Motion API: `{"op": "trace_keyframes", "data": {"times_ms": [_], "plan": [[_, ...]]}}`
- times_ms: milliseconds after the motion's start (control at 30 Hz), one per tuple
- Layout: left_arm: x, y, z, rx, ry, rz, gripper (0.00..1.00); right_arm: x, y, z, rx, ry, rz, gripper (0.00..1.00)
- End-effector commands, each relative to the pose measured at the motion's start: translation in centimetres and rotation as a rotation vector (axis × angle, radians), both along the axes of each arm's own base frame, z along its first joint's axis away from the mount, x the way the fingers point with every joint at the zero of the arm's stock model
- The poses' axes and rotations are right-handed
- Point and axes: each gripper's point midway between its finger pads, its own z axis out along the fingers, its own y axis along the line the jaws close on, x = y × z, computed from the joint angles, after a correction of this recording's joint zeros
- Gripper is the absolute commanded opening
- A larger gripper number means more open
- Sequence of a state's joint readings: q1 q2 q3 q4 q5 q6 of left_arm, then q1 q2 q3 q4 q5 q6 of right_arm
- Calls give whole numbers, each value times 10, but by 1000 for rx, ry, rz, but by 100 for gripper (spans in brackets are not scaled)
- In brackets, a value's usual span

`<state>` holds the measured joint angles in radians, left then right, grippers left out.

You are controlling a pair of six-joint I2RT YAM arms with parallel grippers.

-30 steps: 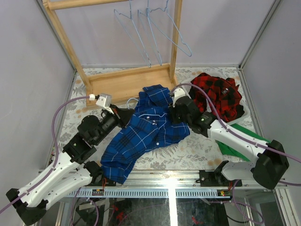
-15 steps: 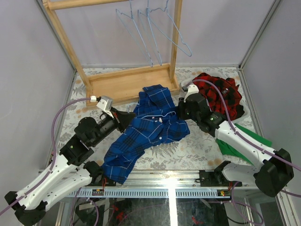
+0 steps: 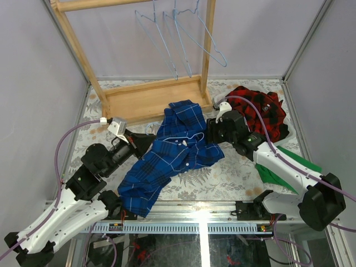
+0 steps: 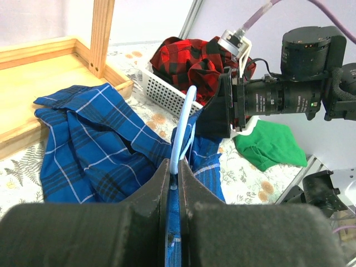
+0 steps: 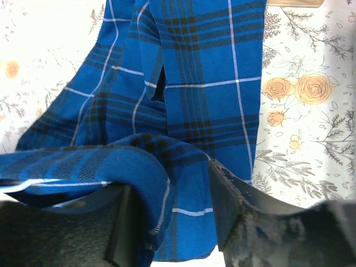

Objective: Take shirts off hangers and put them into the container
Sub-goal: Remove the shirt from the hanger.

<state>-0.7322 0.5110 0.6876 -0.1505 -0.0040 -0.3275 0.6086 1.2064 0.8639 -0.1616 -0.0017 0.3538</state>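
The left gripper (image 4: 172, 183) pinches the light-blue hanger (image 4: 183, 119) while the right gripper (image 5: 169, 217), fingers spread, seems loose around the blue plaid shirt (image 5: 211, 83) between them, which may slip out.

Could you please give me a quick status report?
Left gripper shut on hanger. Right gripper open, straddling blue plaid shirt. Shirt on table, outside container. Hanger still in shirt.

No text, label, brand, number or sign could be read in any of the 3 views
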Motion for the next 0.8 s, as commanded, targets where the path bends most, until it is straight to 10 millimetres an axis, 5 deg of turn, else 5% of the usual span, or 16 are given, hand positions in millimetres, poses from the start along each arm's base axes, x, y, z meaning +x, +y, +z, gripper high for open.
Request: {"op": "trace_keyframes", "data": {"times_ms": [0,267,567,767], "plan": [[1,5,37,-103,-100,22,0,-4,6,11,33,-56,112,57],[-7,13,53,-174,-145,29,0,-12,5,7,84,-85,190,63],[-12,22,61,-232,-174,49,0,-34,27,33,285,-151,386,66],[-16,31,70,-287,-202,69,0,-43,31,31,317,-200,465,70]]}}
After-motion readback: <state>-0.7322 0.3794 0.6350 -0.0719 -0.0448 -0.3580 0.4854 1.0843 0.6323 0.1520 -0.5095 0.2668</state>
